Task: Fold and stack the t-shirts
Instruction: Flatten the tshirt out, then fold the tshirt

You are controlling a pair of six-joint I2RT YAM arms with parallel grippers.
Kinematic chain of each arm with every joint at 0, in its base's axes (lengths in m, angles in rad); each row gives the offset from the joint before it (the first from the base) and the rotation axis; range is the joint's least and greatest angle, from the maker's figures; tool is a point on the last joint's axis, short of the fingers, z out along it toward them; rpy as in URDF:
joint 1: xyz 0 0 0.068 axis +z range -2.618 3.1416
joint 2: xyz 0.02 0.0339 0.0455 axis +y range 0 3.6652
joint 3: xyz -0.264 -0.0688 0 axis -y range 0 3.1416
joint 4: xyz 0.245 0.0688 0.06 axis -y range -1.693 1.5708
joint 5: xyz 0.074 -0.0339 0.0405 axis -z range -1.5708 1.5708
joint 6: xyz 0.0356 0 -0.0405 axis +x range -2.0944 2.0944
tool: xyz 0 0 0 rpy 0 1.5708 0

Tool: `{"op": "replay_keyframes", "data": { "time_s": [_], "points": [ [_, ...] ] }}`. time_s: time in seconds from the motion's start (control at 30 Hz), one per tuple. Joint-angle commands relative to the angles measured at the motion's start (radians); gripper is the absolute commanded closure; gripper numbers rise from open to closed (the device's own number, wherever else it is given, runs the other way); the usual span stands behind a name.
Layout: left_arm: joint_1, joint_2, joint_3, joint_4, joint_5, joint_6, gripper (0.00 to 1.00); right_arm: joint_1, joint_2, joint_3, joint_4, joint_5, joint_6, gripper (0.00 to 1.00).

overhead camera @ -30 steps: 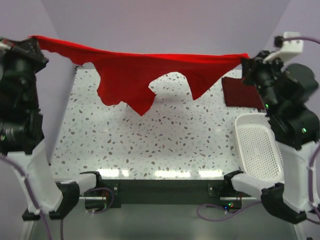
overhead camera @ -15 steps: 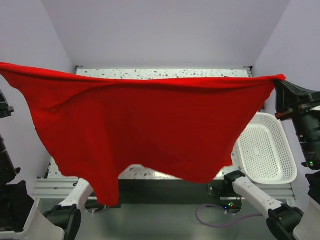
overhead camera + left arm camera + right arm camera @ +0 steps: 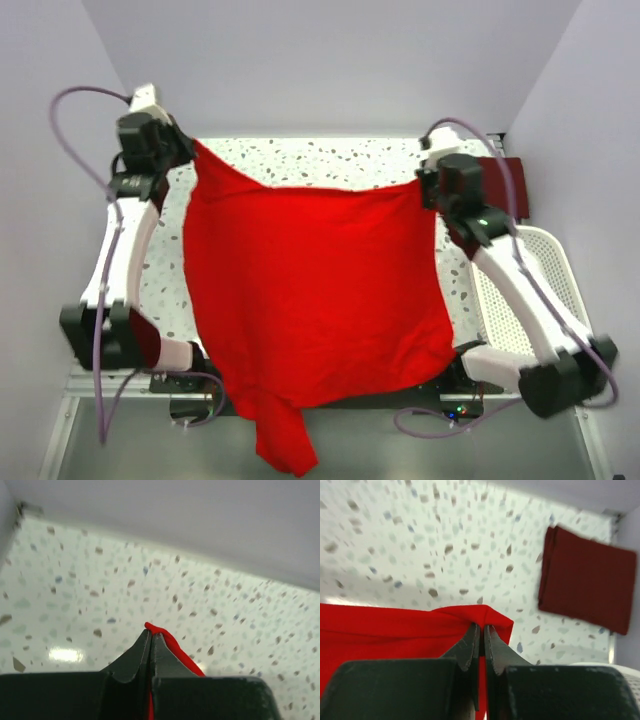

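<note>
The left gripper (image 3: pixel 151 636) and right gripper (image 3: pixel 481 628) are each clamping closed on an upper corner of the red shirt (image 3: pixel 310 290), which is spreading across the frame's centre. The maroon shirt (image 3: pixel 587 585) is lying folded at upper right.

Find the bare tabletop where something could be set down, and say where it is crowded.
Bare: the far table strip beyond the red shirt, between left end effector and right end effector; a narrower strip left of the shirt. Crowded: the middle under the shirt, the far right corner holding the folded maroon shirt, the basket side.
</note>
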Motion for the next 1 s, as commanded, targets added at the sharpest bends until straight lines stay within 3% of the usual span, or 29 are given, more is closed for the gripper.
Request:
{"op": "replay_keyframes", "data": {
  "time_s": [0.0,0.13,0.33,0.7,0.97],
  "points": [
    [-0.006,0.138,-0.073,0.132,0.037,0.038,1.0,-0.007,0.169,-0.125,0.284,0.057,-0.014,1.0],
    [-0.014,0.435,0.002,0.106,0.063,0.012,1.0,-0.027,0.427,-0.078,0.38,0.04,-0.019,1.0],
    [-0.015,0.62,0.099,0.138,0.086,-0.028,1.0,-0.114,0.68,0.055,0.38,-0.041,-0.014,1.0],
    [-0.02,0.79,0.332,0.088,0.16,-0.083,1.0,-0.235,0.901,0.319,0.265,-0.133,0.03,1.0],
    [-0.032,0.775,0.334,0.025,0.186,-0.109,1.0,-0.257,0.94,0.39,0.181,-0.173,0.057,1.0]
  ]
}}
